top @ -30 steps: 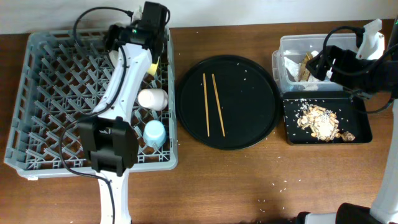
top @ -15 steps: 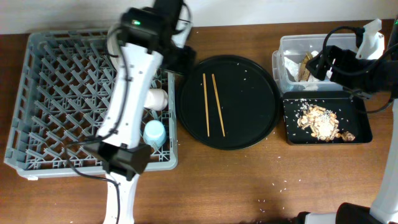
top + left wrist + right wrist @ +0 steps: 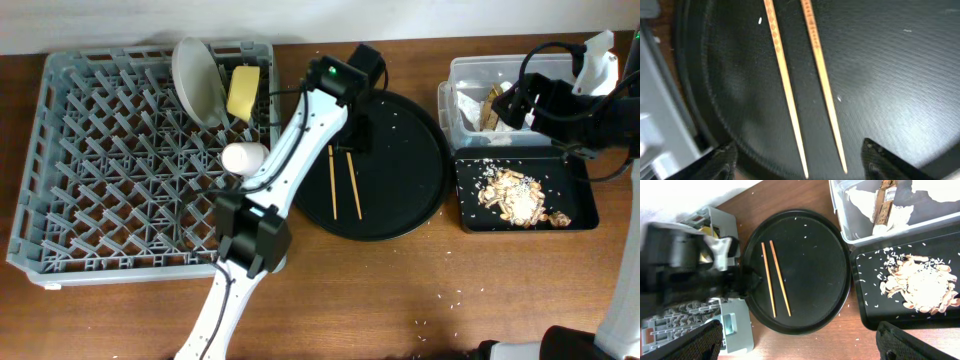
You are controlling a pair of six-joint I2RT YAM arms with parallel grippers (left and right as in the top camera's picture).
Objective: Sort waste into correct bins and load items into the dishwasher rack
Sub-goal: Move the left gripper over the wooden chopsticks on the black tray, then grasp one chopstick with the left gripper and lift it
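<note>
Looking down from above: a large round black tray (image 3: 400, 190) sits in the middle of a brown wooden table (image 3: 400, 290); every place below is given from this tray.
Chopsticks: two thin wooden chopsticks (image 3: 332, 170) lie side by side on the tray's left half, close together but apart.
Left gripper: the left gripper (image 3: 800, 167) hovers over the tray's far-left part. Its fingers are spread wide, with the ends of both chopsticks between them and neither one gripped.
Right gripper: the right gripper (image 3: 807, 342) hangs off the tray's far-right edge, fingers spread wide and empty.
Dishwasher rack: a large square grey plastic grid rack (image 3: 100, 200) sits just left of the tray.
In the rack: a pale grey round plate (image 3: 197, 80) stands on edge in the far corner nearest the tray. A small yellow bowl (image 3: 243, 92) is just beside it on the tray side, and a pale pink cup (image 3: 245, 157) lies by the wall facing the tray.
Clear tub: a clear plastic rectangular tub (image 3: 455, 75) off the tray's far-right edge holds crumpled white paper napkins (image 3: 900, 215) and a small brown wrapper scrap (image 3: 882, 205).
Shallow tray: a shallow black rectangular tray (image 3: 580, 200) just right of the round tray holds tan-brown crumbly food leftovers (image 3: 515, 195).
</note>
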